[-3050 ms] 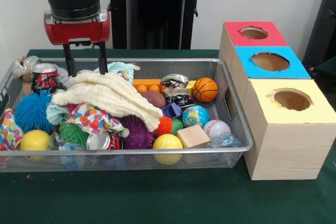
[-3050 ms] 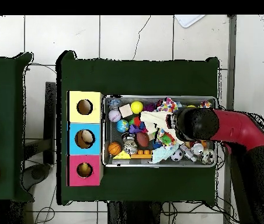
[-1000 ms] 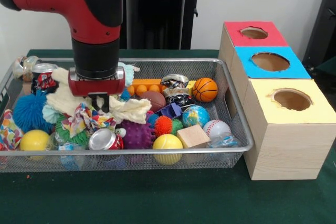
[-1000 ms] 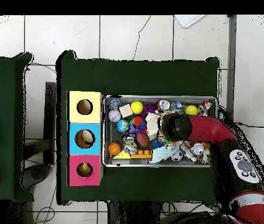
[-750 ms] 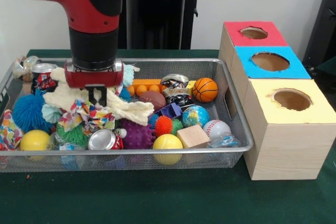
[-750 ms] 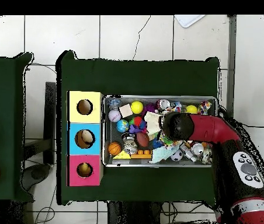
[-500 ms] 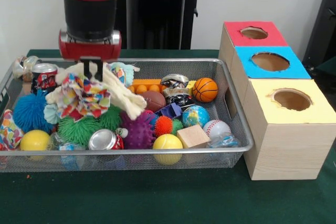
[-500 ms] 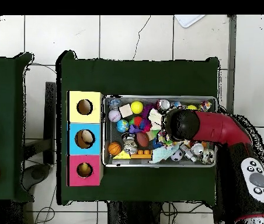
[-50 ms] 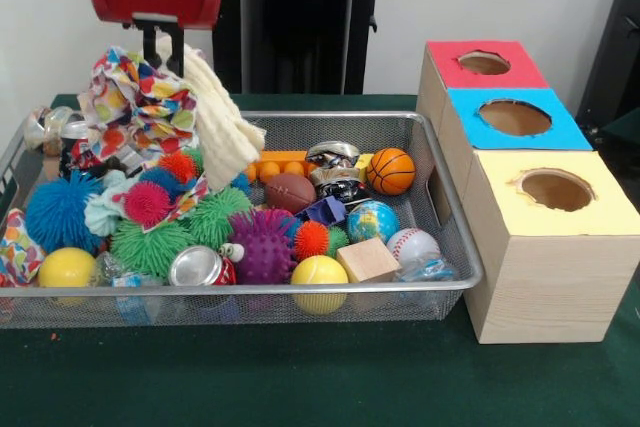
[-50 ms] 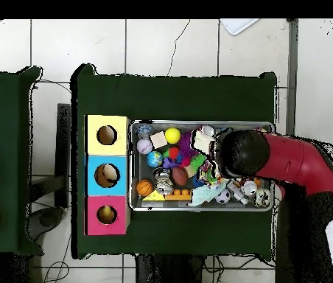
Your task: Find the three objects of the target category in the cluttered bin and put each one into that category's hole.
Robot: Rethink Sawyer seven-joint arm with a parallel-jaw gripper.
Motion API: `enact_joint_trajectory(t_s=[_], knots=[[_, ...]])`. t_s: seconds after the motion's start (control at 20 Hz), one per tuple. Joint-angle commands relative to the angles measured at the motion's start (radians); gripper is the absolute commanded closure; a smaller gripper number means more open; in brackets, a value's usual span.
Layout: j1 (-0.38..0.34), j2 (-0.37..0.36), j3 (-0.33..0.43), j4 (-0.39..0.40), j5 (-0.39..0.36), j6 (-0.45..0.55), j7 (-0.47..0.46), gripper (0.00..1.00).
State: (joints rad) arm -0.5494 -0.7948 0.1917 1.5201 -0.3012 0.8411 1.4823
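**Cloths partly lifted at upper left**

Now you have the gripper (image 9: 170, 45) pinched on the patterned cloth (image 9: 135, 102), with the cream cloth (image 9: 222, 117) hanging beside it, both at the upper left of the frame above the wire bin (image 9: 440, 232). Expect them to handle light, limp and snag-prone; a bunched fold near the middle looks the best hold. Half a second ago they hung lower, brushing the toys; since then they have risen, uncovering the green spiky ball (image 9: 150, 247).
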Motion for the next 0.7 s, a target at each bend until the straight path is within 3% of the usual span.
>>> enact_joint_trajectory(t_s=[0.05, 0.7], knots=[[0.038, -0.011, 0.020, 0.111, 0.078, 0.024, 0.155, 1.00], [0.186, -0.071, -0.052, 0.190, 0.216, 0.012, 0.303, 1.00]])
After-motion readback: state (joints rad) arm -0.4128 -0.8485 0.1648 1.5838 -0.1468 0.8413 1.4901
